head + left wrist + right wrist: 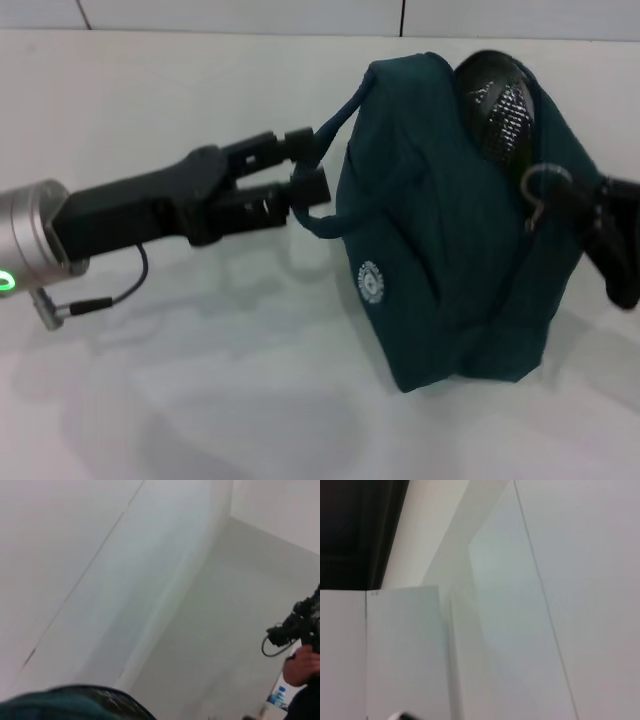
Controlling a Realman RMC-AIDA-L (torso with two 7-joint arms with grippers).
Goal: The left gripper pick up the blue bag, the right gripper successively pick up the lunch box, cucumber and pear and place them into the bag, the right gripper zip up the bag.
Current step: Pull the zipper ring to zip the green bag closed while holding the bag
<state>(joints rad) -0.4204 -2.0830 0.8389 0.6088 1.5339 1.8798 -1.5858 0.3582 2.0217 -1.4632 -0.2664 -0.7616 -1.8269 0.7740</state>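
One blue bag (455, 240) stood on the white table (200, 400) right of centre in our head view, its fabric bulging and its top gaping open, showing the shiny lining inside. We saw no lunch box, cucumber or pear anywhere on the surface, so we judged that all three were probably already inside and that the task was near its end, with only the zipping to finish. A small metal ring (540, 190), likely the zip pull, hung on the bag's right shoulder near the dark lining. Our left gripper (312, 170) reached in from the left with its jaws opening wide at the bag's handle strap (335, 120), not gripping it. Our right gripper (615, 240) sat against the bag's right edge, close to the ring, and we could not tell how its jaws were set. Our left wrist view showed only a sliver of the bag, wall and a person far off; our right wrist view showed only wall. The table lay bare in front of and to the left of the bag, and the bag's right side sat close to the frame's edge, so room there was tight.
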